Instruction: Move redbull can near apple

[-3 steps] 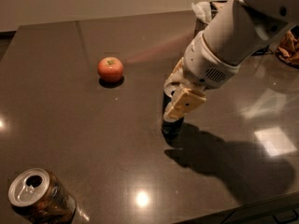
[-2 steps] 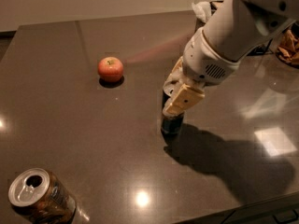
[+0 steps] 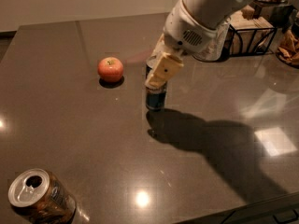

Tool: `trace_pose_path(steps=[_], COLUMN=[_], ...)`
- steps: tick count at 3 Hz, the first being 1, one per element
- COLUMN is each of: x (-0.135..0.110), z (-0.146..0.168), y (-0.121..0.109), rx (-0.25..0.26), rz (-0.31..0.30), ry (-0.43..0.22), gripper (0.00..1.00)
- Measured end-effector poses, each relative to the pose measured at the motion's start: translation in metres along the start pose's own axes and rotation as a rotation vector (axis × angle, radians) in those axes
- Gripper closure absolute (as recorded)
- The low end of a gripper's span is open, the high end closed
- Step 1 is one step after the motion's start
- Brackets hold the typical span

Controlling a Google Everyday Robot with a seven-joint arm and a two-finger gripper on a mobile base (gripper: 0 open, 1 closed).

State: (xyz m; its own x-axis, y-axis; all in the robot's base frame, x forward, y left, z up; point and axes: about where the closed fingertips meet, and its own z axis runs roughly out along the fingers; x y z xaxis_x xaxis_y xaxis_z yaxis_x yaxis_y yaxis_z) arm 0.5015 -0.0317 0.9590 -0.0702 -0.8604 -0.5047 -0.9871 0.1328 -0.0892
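Observation:
The redbull can (image 3: 155,97) stands upright at the table's middle, its top covered by my gripper (image 3: 158,71), whose beige fingers (image 3: 163,69) are shut around its upper part. The can's base looks at or just above the table surface. The apple (image 3: 110,69), red-orange with a yellowish stem patch, sits on the table to the left of the can, about a can's height away. My white arm comes in from the upper right.
A wider brownish-orange patterned can (image 3: 39,202) stands at the front left corner. A black wire rack (image 3: 250,36) and snack bags (image 3: 289,43) are at the back right. The dark table (image 3: 70,139) has its front edge at the lower right.
My gripper has carried the redbull can to the left and toward the back, closer to the apple. The apple and the wider can have not moved.

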Motion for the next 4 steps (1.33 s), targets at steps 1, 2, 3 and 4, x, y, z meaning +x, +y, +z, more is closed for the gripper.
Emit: trace_pose_path(steps=[1,2,3,4], x=[-0.024,-0.044,-0.053,-0.056], z=[0.006,0.017,0.031,0.047], y=[-0.030,-0.055,-0.074,-0.086], rx=[0.013,0.015,0.020,0.025], rz=[0.011,0.015,0.017,0.017], ry=[-0.012,-0.008,0.013,0.034], gripper=[1.00,1.00,1.00,1.00])
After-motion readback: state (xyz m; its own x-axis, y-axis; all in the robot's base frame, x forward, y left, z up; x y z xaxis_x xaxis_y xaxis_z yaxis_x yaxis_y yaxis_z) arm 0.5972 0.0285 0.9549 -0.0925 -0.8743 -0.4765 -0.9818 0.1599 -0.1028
